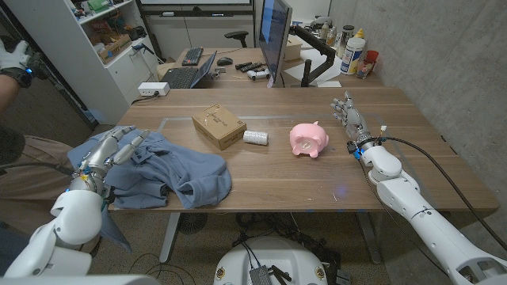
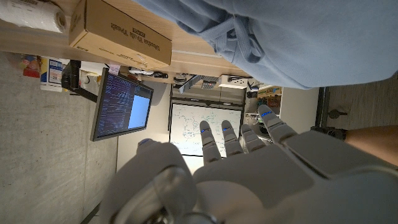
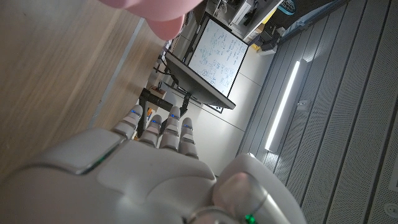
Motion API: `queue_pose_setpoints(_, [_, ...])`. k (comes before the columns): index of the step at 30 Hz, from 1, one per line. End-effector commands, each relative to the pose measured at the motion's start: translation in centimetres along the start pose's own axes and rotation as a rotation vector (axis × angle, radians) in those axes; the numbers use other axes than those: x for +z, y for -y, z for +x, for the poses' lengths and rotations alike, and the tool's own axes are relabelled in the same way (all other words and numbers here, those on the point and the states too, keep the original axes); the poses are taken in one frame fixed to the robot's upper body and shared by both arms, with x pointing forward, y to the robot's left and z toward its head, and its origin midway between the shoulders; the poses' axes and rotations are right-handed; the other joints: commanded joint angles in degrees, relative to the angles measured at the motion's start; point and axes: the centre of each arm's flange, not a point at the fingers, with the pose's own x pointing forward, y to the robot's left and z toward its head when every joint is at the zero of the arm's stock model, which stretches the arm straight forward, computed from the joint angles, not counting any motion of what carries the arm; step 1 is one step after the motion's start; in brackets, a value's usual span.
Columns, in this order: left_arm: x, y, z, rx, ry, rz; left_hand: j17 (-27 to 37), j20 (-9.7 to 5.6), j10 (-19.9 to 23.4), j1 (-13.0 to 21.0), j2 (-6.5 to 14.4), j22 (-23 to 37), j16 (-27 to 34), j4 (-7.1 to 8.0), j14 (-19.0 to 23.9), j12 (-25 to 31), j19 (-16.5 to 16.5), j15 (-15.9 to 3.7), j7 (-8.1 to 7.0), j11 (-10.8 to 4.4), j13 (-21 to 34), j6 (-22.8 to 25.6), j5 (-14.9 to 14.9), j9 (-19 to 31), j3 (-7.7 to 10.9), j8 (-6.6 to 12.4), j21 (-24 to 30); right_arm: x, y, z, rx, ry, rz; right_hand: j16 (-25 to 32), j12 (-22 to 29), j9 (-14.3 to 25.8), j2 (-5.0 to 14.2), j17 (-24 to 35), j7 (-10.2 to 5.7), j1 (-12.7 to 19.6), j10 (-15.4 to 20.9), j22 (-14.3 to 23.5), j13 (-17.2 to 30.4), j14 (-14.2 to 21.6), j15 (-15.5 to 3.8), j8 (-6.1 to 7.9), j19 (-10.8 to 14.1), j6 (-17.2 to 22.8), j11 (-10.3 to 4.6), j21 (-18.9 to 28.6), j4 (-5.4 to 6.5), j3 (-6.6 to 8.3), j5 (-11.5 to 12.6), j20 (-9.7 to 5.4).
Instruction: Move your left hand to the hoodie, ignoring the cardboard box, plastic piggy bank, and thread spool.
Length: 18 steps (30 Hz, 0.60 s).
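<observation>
My left hand [image 1: 107,154] is over the near-left corner of the tabletop [image 1: 317,178], above the blue hoodie [image 1: 170,170] — fingers loosely spread, holding nothing. They hang well above the cloth. So I judge the reach not yet done; the hand still has to come down to the fabric. Farther in, the cardboard box [image 1: 219,126], thread spool [image 1: 255,137] and plastic piggy bank [image 1: 309,140] stand apart, untouched. My right hand [image 1: 348,115] stands near the far-right edge — fingers extended, empty.
</observation>
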Motion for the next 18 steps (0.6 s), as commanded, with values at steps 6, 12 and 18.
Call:
queue_pose_setpoints(6, [-0.5, -0.7, 1.2, 0.015, -0.015, 0.05, 0.1, 0.08, 0.0, 0.7, 0.1, 0.2, 0.4, -0.23, -0.5, 0.4, -0.4, 0.31, 0.03, -0.2, 0.1, -0.2, 0.4, 0.1, 0.12, 0.15, 0.1, 0.0, 0.0, 0.0, -0.005, -0.002, 0.002, 0.2, -0.2, 0.2, 1.59, 0.1, -0.1, 0.0, -0.1, 0.2, 0.1, -0.3, -0.07, -0.07, -0.3, 0.1, -0.18, 0.3, 0.04, 0.24, 0.0, 0.12])
queue_pose_setpoints(12, [-0.7, -0.6, 1.6, 0.008, -0.019, 0.056, 0.1, 0.07, 0.0, 0.7, 0.0, 0.2, 0.4, -0.24, -0.5, 0.4, -0.3, 0.34, 0.02, -0.21, 0.1, -0.2, 0.4, 0.1, 0.12, 0.15, 0.2, -0.2, 0.0, 0.0, -0.008, -0.004, 0.003, 0.2, -0.2, 0.2, 1.59, 0.1, -0.09, 0.0, -0.1, 0.2, 0.1, -0.3, -0.08, -0.07, -0.3, 0.1, -0.23, 0.3, 0.04, 0.24, 0.0, 0.12])
queue_pose_setpoints(18, [-0.5, -0.3, 2.0, -0.004, -0.027, 0.097, 0.1, 0.08, -0.1, 0.7, 0.0, 0.2, 0.4, -0.24, -0.6, 0.4, -0.4, 0.37, 0.05, -0.21, 0.1, -0.2, 0.4, 0.1, 0.12, 0.17, 0.2, -0.5, -0.2, 0.0, -0.009, -0.012, 0.017, 0.2, -0.2, 0.2, 1.6, 0.1, -0.06, 0.0, -0.1, 0.2, 0.1, -0.3, -0.08, -0.06, -0.3, 0.1, -0.2, 0.3, 0.05, 0.25, 0.0, 0.17])
